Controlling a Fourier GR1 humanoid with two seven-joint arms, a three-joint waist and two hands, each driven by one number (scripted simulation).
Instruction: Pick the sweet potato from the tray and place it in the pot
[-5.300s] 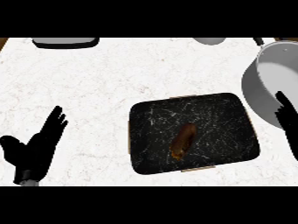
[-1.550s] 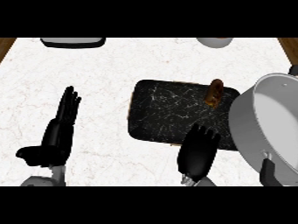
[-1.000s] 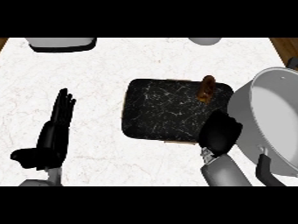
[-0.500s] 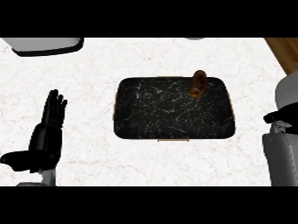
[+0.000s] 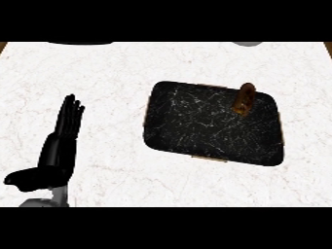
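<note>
Left hand rests open at the lower left of the counter, fingers straight and pointing up the view, holding nothing. Right hand does not show at all. On the dark, marbled tray with its thin wooden edge, the sweet potato sits near the far right corner, well apart from the left hand and off to its right. It is brown, narrow and tapered, and its long axis runs nearly up and down the view, leaning a little right at the top. No pot shows in the head view. Only the left hand is visible, so I cannot tell which hand is nearer; the right side seems the likelier approach.
</note>
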